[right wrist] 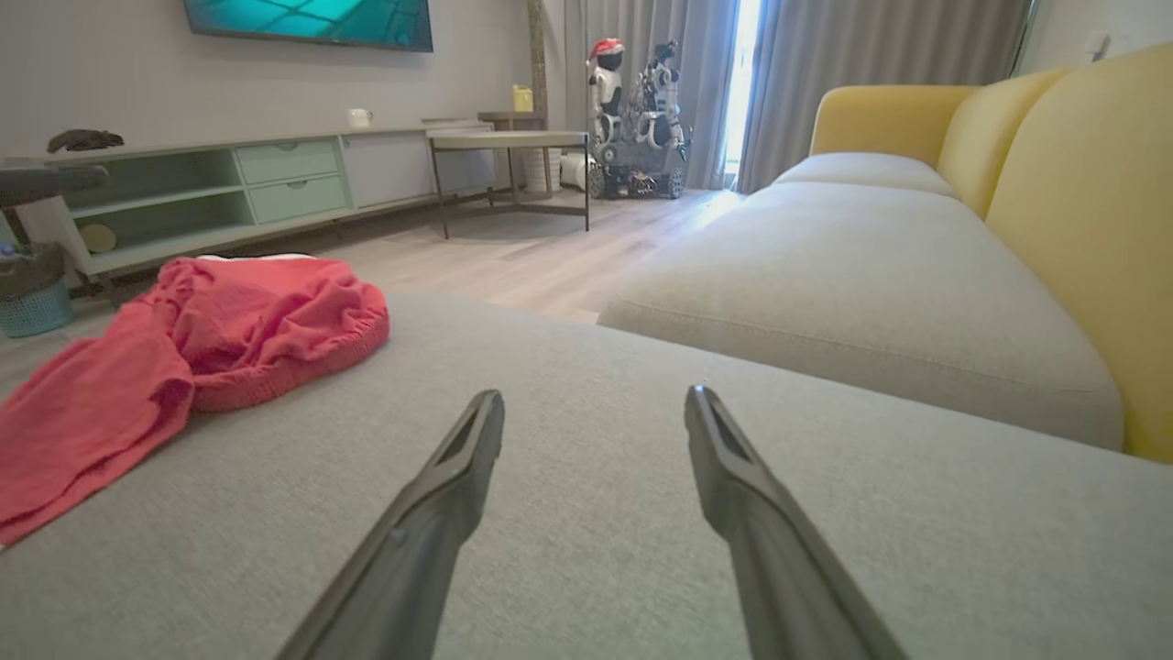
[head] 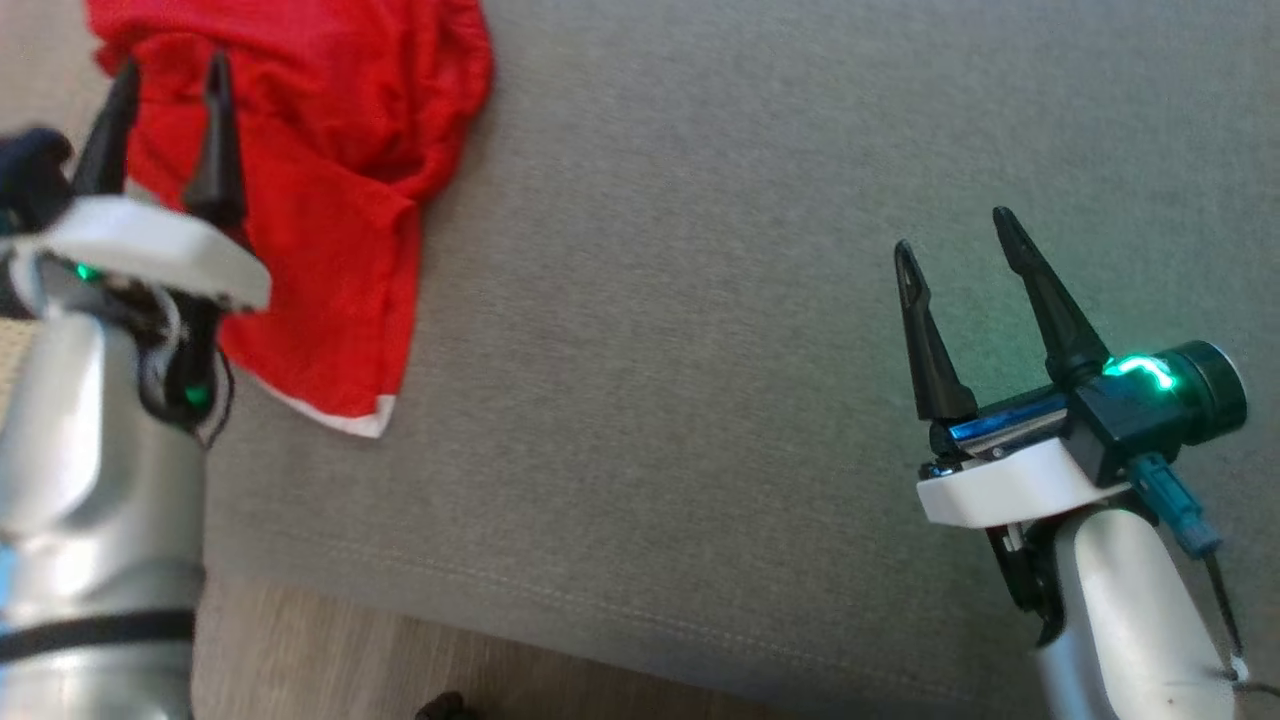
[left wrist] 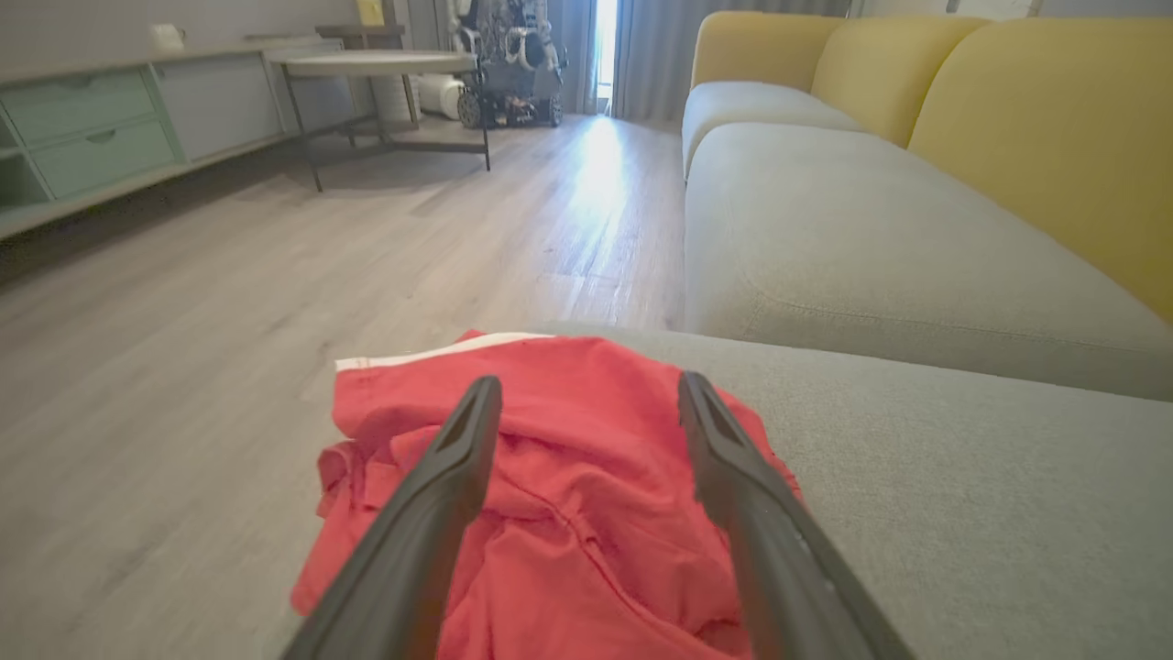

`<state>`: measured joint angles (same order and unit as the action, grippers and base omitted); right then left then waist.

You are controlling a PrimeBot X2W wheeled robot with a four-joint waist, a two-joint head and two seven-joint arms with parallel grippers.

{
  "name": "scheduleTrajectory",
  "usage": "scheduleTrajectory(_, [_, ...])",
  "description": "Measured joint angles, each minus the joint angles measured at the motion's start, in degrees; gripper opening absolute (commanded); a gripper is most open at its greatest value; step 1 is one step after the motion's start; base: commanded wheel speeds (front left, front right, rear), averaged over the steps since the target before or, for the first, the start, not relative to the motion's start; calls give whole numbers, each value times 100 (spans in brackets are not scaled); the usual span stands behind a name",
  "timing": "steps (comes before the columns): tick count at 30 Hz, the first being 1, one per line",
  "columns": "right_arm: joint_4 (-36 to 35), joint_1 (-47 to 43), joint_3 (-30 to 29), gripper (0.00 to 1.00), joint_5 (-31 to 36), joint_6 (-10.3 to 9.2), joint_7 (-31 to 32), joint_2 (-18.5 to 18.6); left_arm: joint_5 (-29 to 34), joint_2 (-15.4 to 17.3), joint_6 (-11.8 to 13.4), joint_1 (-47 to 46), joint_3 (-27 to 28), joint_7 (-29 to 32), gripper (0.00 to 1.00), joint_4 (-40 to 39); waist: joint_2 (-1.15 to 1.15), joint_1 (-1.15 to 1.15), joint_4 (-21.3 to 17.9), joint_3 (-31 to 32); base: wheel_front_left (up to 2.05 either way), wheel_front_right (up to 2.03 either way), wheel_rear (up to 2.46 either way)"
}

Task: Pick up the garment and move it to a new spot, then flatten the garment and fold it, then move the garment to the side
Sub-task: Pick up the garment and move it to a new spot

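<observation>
Well, head view first: we've got the red garment (head: 330,200) crumpled at eleven o'clock on the grey sofa cushion (head: 700,300), its white-trimmed hem (head: 350,418) pointing toward six. Our left tool (head: 174,62) hovers over it, prongs spread and gripping nothing. Our right tool (head: 951,230) sits at four o'clock, also spread and empty, well apart from the cloth.

Left wrist view: thin, soft fabric, bunched into ridges straight ahead at twelve. We'd drop onto a thick ridge, pinch several layers, then lift clear before carrying.

Right wrist view: the heap lies at nine o'clock. What looks like a gathered waistband (right wrist: 302,362) curls round its edge, with coarse woven upholstery beneath.
</observation>
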<state>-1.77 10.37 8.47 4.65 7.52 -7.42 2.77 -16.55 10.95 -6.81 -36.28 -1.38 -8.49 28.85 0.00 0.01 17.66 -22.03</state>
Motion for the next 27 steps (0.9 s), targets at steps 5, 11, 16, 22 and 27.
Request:
scheduleTrajectory(5, [-24, -2, 24, 100, 42, 0, 21, 1, 31, 358, -29, -616, -180, 140, 100, 859, 0, -1, -279, -264, 0, 0, 0])
scheduleTrajectory(11, [-32, -3, 45, 100, -22, 0, -20, 2, 169, 516, -32, -1037, -361, 209, 100, 1811, 0, -1, -508, -417, 0, 0, 0])
scheduleTrajectory(16, [-33, -2, 64, 100, -25, 0, -47, 2, 235, 575, -26, -1315, -406, 134, 100, 2357, 0, -1, -599, -490, 0, 0, 0])
scheduleTrajectory(22, [-19, 3, 100, 100, -63, 0, -75, 2, 383, 643, -27, -1563, -620, -80, 0, 2831, 0, -1, -654, -524, 0, 0, 0])
scheduleTrajectory(27, [20, 43, 158, 100, -67, 0, -94, 2, 379, 683, -25, -1718, -610, -288, 0, 3014, 0, -1, -677, -499, 0, 0, 0])
